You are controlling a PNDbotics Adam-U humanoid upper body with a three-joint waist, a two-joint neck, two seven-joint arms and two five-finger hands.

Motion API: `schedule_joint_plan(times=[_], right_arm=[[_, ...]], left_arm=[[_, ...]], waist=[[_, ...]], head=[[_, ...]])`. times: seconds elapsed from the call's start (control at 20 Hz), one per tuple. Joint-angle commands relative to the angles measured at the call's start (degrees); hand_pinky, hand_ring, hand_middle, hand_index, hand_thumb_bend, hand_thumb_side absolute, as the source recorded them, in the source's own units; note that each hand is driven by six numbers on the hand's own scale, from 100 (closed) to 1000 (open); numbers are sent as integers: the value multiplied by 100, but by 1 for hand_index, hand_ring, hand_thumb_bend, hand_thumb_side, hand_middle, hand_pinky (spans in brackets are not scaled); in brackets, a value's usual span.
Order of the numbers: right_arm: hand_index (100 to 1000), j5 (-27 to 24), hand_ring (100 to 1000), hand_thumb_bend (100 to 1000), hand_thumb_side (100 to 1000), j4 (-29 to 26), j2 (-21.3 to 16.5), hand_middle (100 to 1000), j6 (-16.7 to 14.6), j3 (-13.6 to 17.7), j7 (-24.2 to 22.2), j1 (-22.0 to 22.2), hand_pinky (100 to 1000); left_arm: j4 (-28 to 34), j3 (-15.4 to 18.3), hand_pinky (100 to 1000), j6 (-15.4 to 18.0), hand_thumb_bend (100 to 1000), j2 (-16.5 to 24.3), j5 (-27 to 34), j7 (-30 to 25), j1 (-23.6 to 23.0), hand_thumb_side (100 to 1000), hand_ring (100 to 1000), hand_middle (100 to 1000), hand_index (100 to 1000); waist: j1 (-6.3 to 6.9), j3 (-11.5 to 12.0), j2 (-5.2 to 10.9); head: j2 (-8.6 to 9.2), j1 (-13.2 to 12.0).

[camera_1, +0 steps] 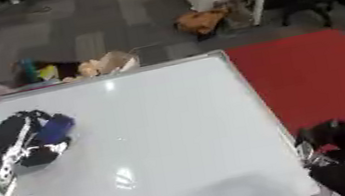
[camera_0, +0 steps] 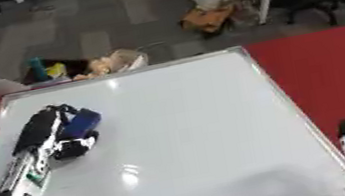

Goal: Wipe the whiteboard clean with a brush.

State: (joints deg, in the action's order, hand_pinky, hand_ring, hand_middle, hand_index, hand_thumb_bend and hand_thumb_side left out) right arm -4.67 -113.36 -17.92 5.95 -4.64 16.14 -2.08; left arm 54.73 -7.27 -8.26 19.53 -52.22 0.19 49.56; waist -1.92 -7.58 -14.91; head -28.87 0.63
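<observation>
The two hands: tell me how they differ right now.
The left hand lies over the whiteboard, curled round a blue brush; the right hand sits off the board's right edge, over the red table, holding nothing. The left reaches well up the board; the right stays near the lower corner. Both are mostly black.

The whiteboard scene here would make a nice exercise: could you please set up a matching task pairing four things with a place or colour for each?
Things:
1. left hand
2. right hand
3. blue brush
4. whiteboard

Descriptions:
a. lying flat on the red table, white with a silver frame
b. off the board's lower right corner, over the red surface
c. held in the fingers on the board's left part
d. on the board's left side, fingers curled round a tool

Pairs: 1-d, 2-b, 3-c, 4-a
</observation>
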Motion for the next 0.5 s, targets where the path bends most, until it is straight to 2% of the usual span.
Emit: schedule_joint_plan(times=[0.05, 0.5], right_arm=[[485, -14, 470, 100, 100, -123, -57, 361, -10, 10, -18, -61, 173], [485, 7, 470, 100, 100, -123, -33, 360, -17, -10, -46, -111, 172]], left_arm=[[-94, 87, 299, -1, 449, 17, -95, 114, 155, 302, 628, 483, 755], [-399, 196, 298, -3, 469, -51, -210, 383, 339, 336, 625, 479, 733]], waist=[[0, -32, 57], [13, -126, -48]], head=[[85, -10], [135, -44]])
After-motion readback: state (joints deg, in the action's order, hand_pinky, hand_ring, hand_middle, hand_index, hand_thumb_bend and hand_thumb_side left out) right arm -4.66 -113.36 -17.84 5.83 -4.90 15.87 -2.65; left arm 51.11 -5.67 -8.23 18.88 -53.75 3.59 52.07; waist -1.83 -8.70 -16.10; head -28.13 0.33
